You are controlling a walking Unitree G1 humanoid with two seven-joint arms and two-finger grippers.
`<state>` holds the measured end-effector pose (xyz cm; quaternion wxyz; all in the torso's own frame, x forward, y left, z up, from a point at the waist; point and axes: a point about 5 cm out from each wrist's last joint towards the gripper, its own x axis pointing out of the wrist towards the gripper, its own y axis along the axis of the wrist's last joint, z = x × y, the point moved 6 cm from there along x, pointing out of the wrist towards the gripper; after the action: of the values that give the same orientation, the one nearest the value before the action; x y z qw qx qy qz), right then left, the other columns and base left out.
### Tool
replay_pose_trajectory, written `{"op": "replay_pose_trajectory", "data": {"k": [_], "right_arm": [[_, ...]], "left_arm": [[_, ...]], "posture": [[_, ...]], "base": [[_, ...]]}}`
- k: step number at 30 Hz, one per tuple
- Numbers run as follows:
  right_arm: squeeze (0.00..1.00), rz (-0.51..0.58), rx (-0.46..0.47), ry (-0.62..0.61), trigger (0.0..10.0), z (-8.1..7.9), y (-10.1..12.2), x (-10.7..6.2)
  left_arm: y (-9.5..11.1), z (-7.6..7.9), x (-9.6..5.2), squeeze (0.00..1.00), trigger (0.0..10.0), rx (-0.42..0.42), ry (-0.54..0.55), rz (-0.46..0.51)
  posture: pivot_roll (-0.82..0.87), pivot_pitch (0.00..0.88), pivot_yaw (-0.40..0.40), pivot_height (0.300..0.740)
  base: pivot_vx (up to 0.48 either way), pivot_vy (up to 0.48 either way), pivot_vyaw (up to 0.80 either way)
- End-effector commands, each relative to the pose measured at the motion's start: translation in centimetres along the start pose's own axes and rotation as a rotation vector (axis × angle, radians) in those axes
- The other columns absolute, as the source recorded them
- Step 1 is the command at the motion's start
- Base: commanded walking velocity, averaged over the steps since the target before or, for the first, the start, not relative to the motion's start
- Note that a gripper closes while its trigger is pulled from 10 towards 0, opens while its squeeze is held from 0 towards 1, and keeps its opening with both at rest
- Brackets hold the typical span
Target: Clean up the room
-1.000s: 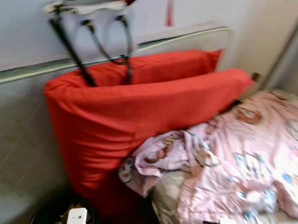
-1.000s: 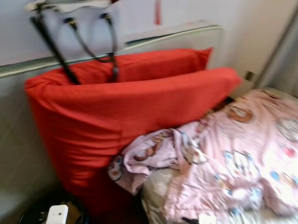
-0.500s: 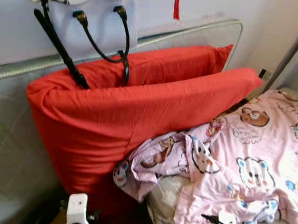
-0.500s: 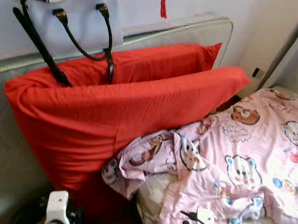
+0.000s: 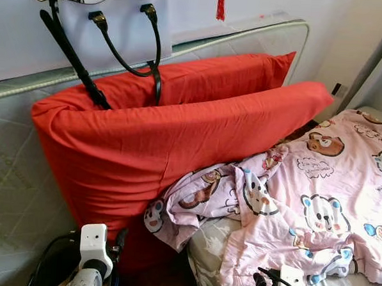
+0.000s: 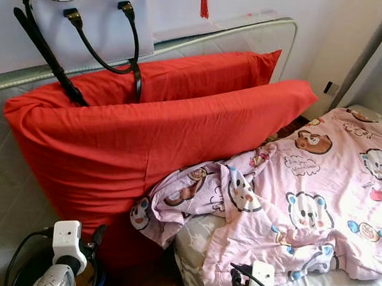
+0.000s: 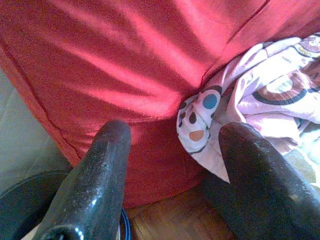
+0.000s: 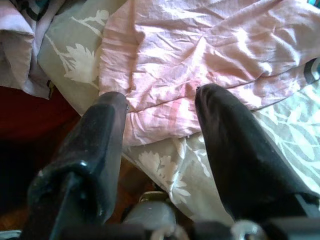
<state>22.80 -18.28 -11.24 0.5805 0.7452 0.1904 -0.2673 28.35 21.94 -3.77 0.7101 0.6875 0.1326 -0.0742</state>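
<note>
Hovering right claw [image 8: 160, 115] spread above pink quilt [image 8: 210, 55].

No readable text, label, brand or number anywhere on the bag or wall.

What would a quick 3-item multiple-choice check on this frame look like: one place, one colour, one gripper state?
1. Where do the handbag's black straps hang?
A. over the top of the pillows
B. on the blanket
C. on the floor

2. What colour are the two big pillows?
A. blue
B. red
C. grey

3. How are the left gripper's fingers?
A. shut on the blanket
B. shut on a pillow
C. open, holding nothing

Answers:
1 A: the straps drape down from the bag onto the pillows' top edge.
2 B: both are plain red.
3 C: the left wrist view has a wide gap between the fingers, with the pink cartoon blanket beyond them.
</note>
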Motion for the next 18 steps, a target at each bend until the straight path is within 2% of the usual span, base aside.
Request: {"op": "replay_pose_trajectory", "data": {"k": [1, 2, 3, 4, 5, 9, 18], "right_arm": [[0.0, 0.121, -0.013, 0.022, 10.0, -1.0, 3.3, 0.8], [0.0, 0.217, -0.029, 0.046, 10.0, -1.9, 6.0, 1.2], [0.0, 0.217, -0.029, 0.046, 10.0, -1.9, 6.0, 1.2], [0.0, 0.267, -0.037, 0.059, 10.0, -2.3, 7.4, 1.3], [0.0, 0.276, -0.041, 0.065, 10.0, -2.2, 7.7, 1.4], [0.0, 0.241, -0.039, 0.066, 10.0, -1.6, 7.0, 1.3], [0.0, 0.2, -0.056, 0.063, 10.0, -1.5, 5.9, 1.3]], "left_arm": [[0.3, 0.1, -0.1, 0.0, 10.0, -0.012, -0.004, 0.02], [0.5, 0.3, -0.2, 0.0, 10.0, -0.013, -0.008, 0.033], [0.5, 0.3, -0.2, 0.0, 10.0, -0.013, -0.008, 0.033], [0.6, 0.5, -0.3, 0.0, 10.0, -0.014, -0.012, 0.044], [0.8, 0.7, -0.4, 0.0, 10.0, -0.015, -0.017, 0.054], [1.0, 1.0, -0.6, 0.0, 10.0, -0.016, -0.025, 0.067], [1.3, 1.1, -0.9, 0.0, 10.0, -0.008, -0.029, 0.082]], "posture": [[0.02, 0.055, -0.025, 0.74], [0.02, 0.059, -0.027, 0.74], [0.02, 0.059, -0.027, 0.74], [0.01, 0.063, -0.027, 0.74], [0.01, 0.064, -0.028, 0.74], [0.01, 0.071, -0.031, 0.74], [0.01, 0.08, -0.034, 0.74]], "base": [[0.0, 0.0, 0.0], [0.0, 0.0, 0.0], [0.0, 0.0, 0.0], [0.0, 0.0, 0.0], [0.0, 0.0, 0.0], [0.0, 0.0, 0.0], [0.0, 0.0, 0.0]]}}
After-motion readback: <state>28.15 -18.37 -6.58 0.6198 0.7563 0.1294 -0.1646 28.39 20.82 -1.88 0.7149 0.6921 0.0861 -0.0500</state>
